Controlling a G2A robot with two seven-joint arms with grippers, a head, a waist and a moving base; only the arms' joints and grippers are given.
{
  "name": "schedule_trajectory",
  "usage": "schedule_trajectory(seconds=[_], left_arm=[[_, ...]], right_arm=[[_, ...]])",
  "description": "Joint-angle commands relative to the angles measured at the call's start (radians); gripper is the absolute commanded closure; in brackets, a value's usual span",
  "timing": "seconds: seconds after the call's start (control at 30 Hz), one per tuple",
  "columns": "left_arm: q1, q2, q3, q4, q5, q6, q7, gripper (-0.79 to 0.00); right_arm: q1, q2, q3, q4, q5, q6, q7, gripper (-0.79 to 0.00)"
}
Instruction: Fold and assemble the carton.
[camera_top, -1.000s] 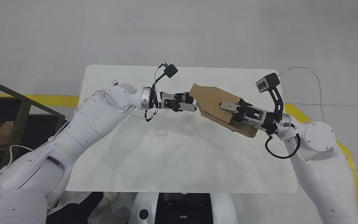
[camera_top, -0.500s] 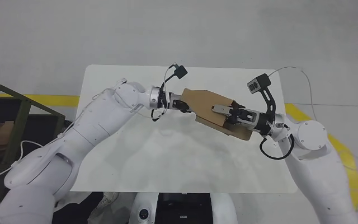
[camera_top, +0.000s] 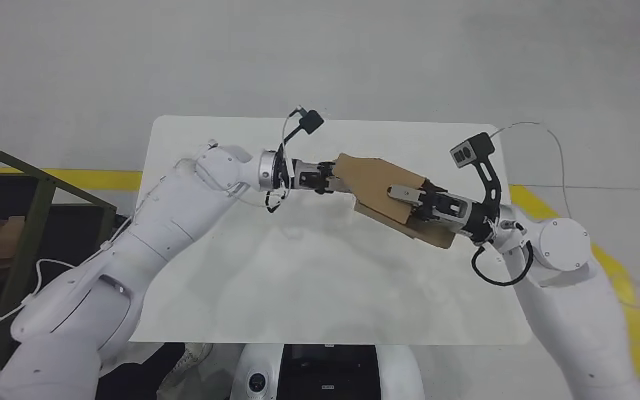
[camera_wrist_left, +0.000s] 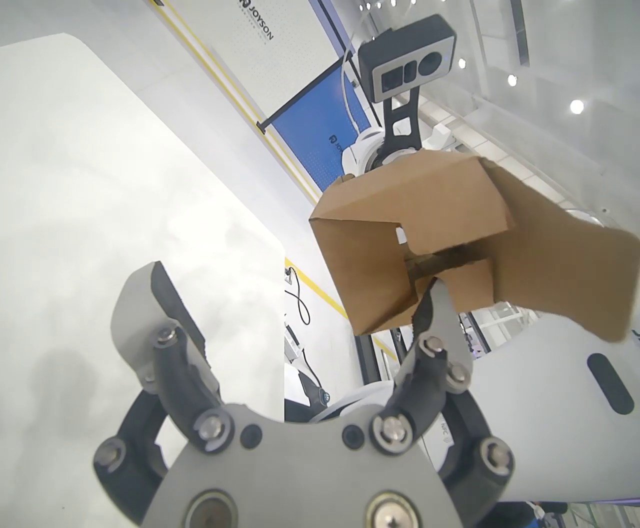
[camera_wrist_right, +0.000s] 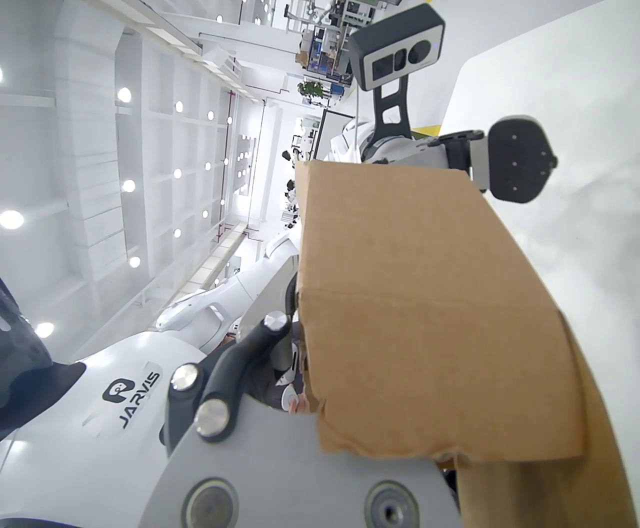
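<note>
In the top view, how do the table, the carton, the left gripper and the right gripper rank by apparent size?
1. table
2. carton
3. left gripper and right gripper: they look alike, and the carton partly hides the right one, so I leave them unranked.

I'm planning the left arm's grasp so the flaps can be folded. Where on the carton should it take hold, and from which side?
Probably the side wall at the open end of the carton, approached end-on from the side away from the right gripper, which clamps the far end. That thin wall faces the open left gripper and would fit between its fingers.
</note>
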Motion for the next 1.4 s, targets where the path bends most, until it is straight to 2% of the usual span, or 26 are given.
schedule_trajectory(seconds=[0.0,0.2,0.33,0.57,0.93,1.37], left_arm=[[0.015,0.009,-0.026,0.002,-0.007,-0.003,-0.004,-0.785],[0.048,0.028,-0.096,-0.012,-0.014,0.001,0.008,-0.785],[0.053,0.027,-0.115,-0.028,0.000,0.018,0.028,-0.785],[0.041,0.004,-0.093,-0.036,0.033,0.046,0.033,-0.785],[0.038,-0.024,-0.059,-0.048,0.031,0.055,-0.041,-0.785],[0.030,-0.046,-0.070,-0.024,0.036,0.044,-0.051,-0.785]], right_arm=[[-0.006,0.001,0.007,0.000,0.004,0.000,0.004,0.000],[-0.012,0.002,0.006,-0.006,-0.001,0.006,0.028,0.000],[0.000,0.002,-0.018,-0.022,-0.033,0.012,0.060,0.000],[0.024,-0.002,-0.054,-0.019,-0.046,0.013,0.068,0.000],[0.033,-0.003,-0.054,-0.013,-0.031,0.008,0.057,0.000],[0.030,-0.002,-0.048,-0.017,-0.032,0.010,0.057,0.000]])
